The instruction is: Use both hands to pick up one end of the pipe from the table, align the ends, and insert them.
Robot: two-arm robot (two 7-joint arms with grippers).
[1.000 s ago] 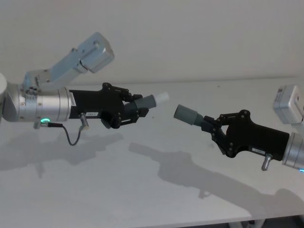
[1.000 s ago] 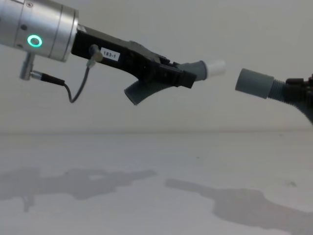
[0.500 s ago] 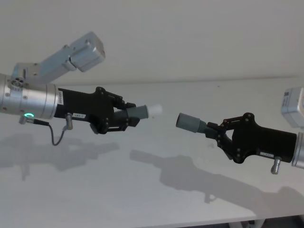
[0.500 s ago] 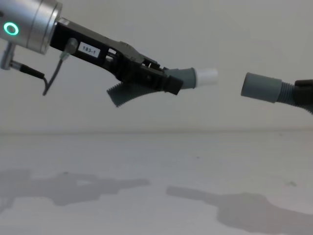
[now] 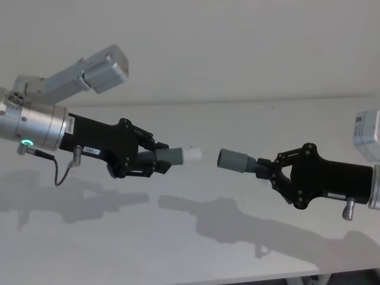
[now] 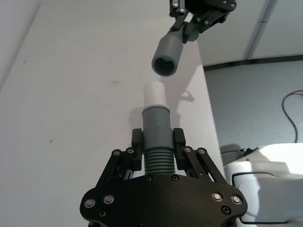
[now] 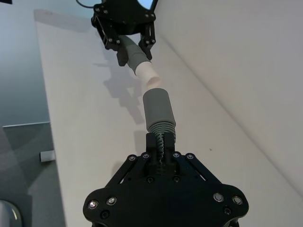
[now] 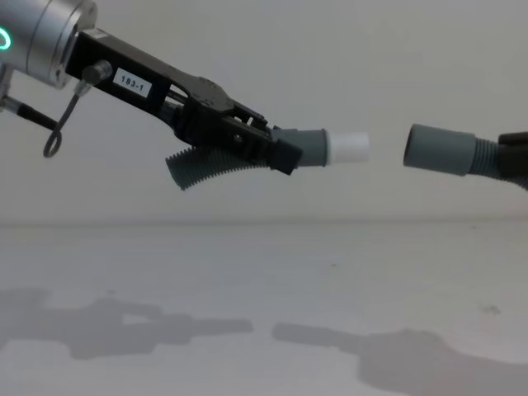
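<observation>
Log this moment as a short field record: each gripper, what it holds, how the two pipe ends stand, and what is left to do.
left gripper: shut on spigot hose, held in the air above the table
right gripper: shut on socket hose, also in the air
ends: white tip faces the hollow socket, a gap between them
alignment: roughly in line
remaining: close the gap and insert

A plain pale grey wall (image 5: 237, 47) rises behind the matte white-grey surface (image 5: 178, 255) and meets it in a straight seam. Soft, diffuse shadows (image 5: 228, 217) lie across the surface, along with a few tiny dark specks (image 8: 333, 265). Past the surface's edge, the left wrist view shows grey floor (image 6: 251, 109) with a thin black cable (image 6: 284, 105) looping on it. In the right wrist view a small white box (image 7: 46, 155) sits on the floor.
</observation>
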